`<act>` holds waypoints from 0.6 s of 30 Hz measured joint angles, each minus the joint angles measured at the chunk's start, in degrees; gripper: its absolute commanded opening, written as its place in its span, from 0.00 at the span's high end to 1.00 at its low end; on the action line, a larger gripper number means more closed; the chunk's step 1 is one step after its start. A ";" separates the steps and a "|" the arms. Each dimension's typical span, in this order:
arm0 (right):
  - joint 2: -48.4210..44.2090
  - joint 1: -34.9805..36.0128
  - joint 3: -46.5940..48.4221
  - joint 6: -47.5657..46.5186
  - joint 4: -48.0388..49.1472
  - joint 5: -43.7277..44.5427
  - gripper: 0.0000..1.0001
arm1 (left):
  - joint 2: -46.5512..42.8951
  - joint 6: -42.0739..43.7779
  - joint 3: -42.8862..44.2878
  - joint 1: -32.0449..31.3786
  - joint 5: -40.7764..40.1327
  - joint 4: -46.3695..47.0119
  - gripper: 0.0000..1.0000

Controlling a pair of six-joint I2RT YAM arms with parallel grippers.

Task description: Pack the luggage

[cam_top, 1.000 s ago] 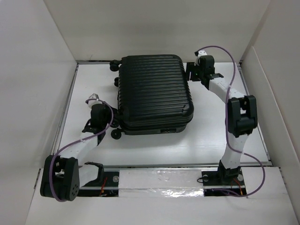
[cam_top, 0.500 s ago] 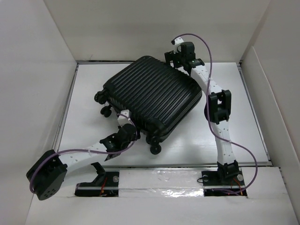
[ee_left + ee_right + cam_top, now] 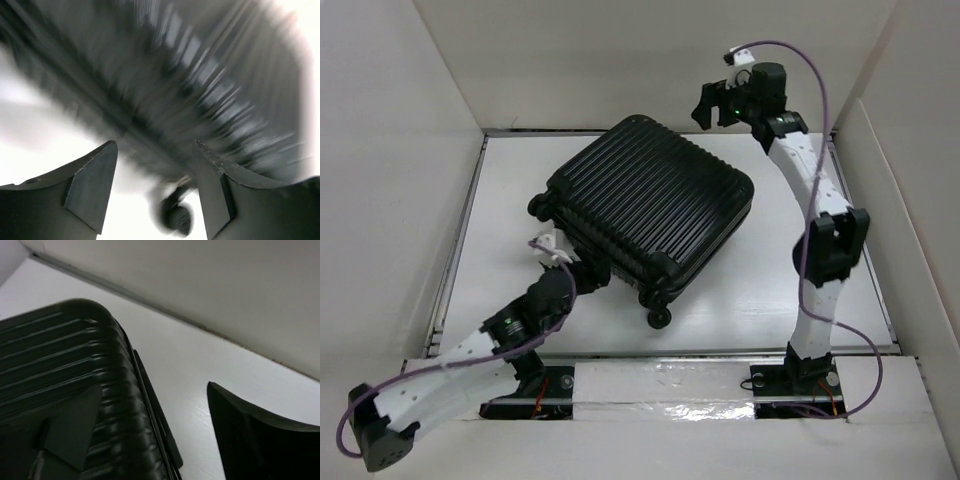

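Observation:
The luggage, a black ribbed hard-shell suitcase, lies shut and turned diagonally on the white table. One wheel points toward the near edge. My left gripper sits at the case's near-left side. In the blurred left wrist view, the left gripper is open, with the ribbed shell above it and a wheel beyond the gap. My right gripper hangs raised over the far right corner. In the right wrist view, the right gripper is open and empty above the luggage's edge.
White walls enclose the table on the left, back and right. A metal rail and taped strip run along the near edge by the arm bases. Purple cables loop off both arms.
The luggage swung from square to diagonal. My left gripper opened and its arm rose toward the near-left side. My right gripper opened wider and lifted up off the far corner.

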 measured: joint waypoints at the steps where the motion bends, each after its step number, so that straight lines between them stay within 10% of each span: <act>1: -4.31 -0.33 -4.04 0.20 2.08 -0.26 0.26 | -3.48 0.02 0.98 -0.02 -1.97 -0.20 0.46; 2: -8.66 -0.72 -8.37 0.35 4.11 -0.48 0.63 | -6.03 -0.02 1.99 0.00 -3.78 -0.07 0.47; 5: -19.89 -2.36 -19.30 1.51 9.11 -0.63 0.94 | -9.16 0.76 5.20 0.00 -9.18 2.27 0.48; 11: -42.51 -2.93 -49.07 4.55 20.70 2.84 1.00 | 5.49 5.03 15.26 4.24 -11.93 11.45 0.46; 18: -66.16 -0.07 -77.64 8.96 22.95 14.64 1.00 | 22.67 5.84 31.85 24.39 5.35 18.16 0.47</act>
